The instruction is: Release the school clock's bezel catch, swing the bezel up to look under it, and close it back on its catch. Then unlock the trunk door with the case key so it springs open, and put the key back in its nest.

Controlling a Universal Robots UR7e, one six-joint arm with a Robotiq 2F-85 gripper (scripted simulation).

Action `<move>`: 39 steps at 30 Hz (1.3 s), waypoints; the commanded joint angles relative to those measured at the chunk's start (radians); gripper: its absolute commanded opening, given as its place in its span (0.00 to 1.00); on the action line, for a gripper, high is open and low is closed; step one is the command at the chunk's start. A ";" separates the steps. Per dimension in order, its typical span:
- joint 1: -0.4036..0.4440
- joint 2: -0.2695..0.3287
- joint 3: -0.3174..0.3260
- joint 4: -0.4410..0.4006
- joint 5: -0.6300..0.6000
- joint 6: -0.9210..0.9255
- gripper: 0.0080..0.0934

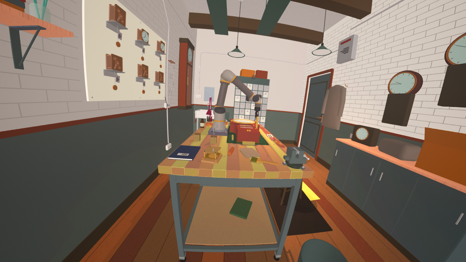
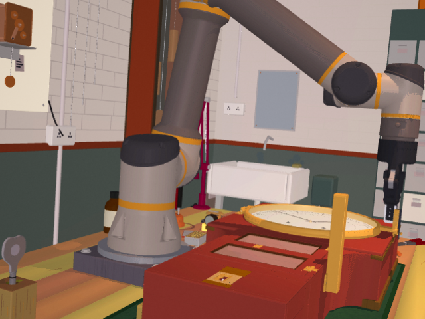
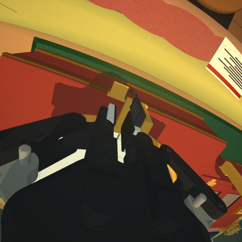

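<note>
The brass tab point(image 3: 132, 112) at the far edge of the bezel point(image 2: 314, 219) sits between my fingers. My gripper point(image 2: 391, 214) is closed on this tab and points straight down. The bezel lies flat over the white dial on the red school clock case point(image 2: 274, 268) point(image 1: 246, 130). A brass catch block point(image 3: 117, 90) sits on the case edge just beyond the tab. A tall brass post point(image 2: 335, 242) stands at the case's near side. A brass keyhole plate point(image 2: 226, 276) is on the trunk door. The case key point(image 2: 13, 255) stands upright in its wooden block at the bench's left.
The workbench point(image 1: 234, 156) carries a blue book point(image 1: 184, 152), a small brass movement point(image 1: 212, 153), a screwdriver, a brush and a vise point(image 1: 295, 157). My arm's base point(image 2: 146, 206) stands left of the clock. A paper card point(image 3: 228, 67) lies beyond the green mat.
</note>
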 commanded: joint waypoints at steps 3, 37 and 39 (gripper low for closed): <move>0.000 0.000 0.000 -0.001 0.001 0.000 0.21; 0.000 -0.007 -0.006 0.011 0.001 0.000 0.53; 0.000 -0.010 -0.009 0.017 0.001 0.000 0.53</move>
